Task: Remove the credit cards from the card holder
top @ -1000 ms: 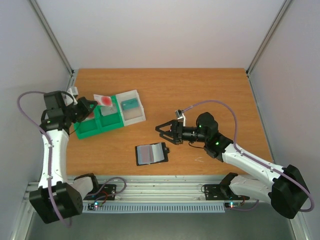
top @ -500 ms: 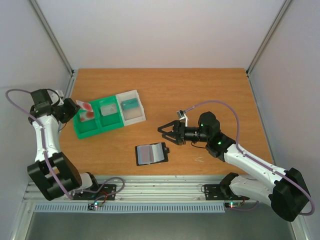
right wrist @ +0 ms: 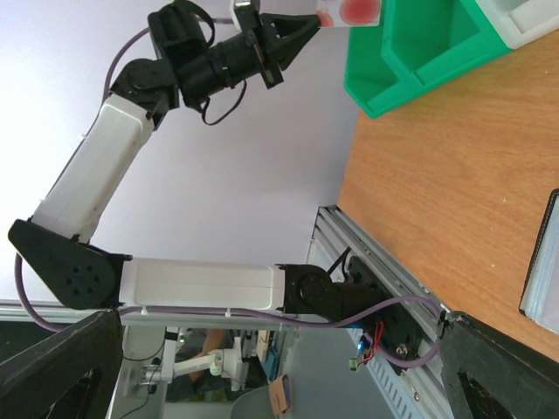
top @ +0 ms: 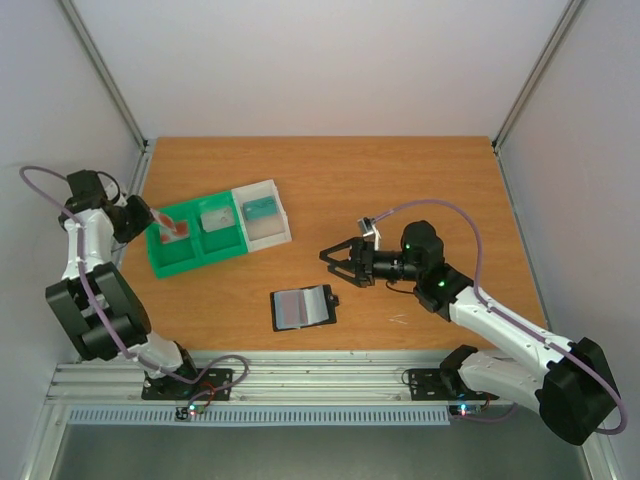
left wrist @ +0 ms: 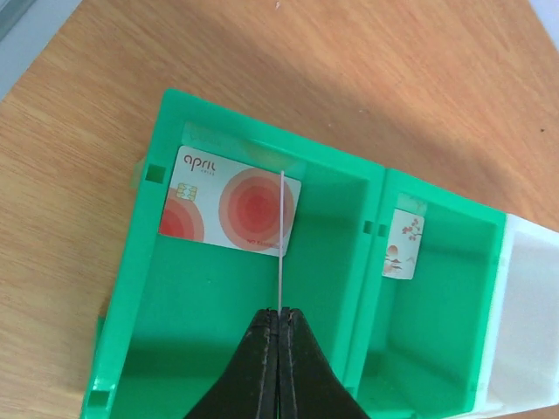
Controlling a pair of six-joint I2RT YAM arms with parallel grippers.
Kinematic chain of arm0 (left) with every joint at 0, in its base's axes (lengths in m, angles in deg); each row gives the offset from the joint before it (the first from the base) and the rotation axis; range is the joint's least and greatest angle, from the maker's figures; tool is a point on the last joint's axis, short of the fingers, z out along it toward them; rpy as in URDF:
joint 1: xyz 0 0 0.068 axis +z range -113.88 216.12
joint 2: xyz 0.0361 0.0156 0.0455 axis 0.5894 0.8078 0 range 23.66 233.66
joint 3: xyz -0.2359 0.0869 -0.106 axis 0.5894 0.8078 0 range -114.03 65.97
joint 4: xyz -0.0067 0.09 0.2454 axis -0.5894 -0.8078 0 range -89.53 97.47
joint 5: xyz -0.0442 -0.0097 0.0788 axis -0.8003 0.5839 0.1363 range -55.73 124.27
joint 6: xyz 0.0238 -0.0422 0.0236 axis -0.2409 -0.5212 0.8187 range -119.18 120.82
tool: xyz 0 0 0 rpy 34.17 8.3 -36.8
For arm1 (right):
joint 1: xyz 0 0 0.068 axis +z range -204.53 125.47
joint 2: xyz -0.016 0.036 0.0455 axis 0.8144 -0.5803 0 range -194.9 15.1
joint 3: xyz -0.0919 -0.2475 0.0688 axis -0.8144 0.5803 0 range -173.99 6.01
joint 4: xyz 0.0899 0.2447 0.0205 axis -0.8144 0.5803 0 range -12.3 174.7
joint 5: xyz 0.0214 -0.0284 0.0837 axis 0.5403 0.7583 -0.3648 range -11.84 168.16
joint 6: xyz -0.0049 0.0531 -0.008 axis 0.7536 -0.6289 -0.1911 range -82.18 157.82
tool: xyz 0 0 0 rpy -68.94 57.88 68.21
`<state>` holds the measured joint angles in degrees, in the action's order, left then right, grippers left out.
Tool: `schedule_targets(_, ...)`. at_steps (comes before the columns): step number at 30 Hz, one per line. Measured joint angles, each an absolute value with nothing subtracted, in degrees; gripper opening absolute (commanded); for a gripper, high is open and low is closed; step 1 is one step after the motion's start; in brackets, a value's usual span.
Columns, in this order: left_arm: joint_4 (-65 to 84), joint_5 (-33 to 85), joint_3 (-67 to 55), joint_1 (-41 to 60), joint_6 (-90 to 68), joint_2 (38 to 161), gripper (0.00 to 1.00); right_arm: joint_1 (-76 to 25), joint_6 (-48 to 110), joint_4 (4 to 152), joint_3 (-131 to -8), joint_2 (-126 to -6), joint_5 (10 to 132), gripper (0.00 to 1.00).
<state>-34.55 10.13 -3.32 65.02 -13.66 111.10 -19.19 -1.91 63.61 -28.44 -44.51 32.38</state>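
Orange wooden counter, left edge: my left fingers are pinching a thin red-blotched white card; right fingers are gaping, empty.

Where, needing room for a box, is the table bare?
Far strip behind the green plastic compartment tray; far right beyond the right end effector. Crowded left: tray, left end effector gripping a red-blotched card, black bifold wallet.
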Motion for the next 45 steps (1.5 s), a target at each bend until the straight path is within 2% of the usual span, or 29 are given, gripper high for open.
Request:
schedule_targets(12, -33.32, 10.69, -3.78, 61.50, -13.74, 118.38, 0.00, -20.86, -2.15, 63.24, -28.44, -44.30, 31.59, 0.98)
schedule_targets(33, -33.04, 14.19, -6.67, 60.41, -13.72, 122.34, 0.04, -21.53, -2.10, 64.40, -28.44, -42.31, 31.64, 0.98)
schedule_targets(41, -33.13, 15.28, -6.71, 60.17, -13.99, 123.98, 0.14, -21.56, -2.17, 64.40, -28.44, -42.28, 31.64, 0.98)
schedule_targets(45, -33.52, 16.36, -6.91, 59.82, -14.12, 125.00, 0.25, -21.60, -2.19, 64.40, -28.44, -42.20, 31.64, 0.98)
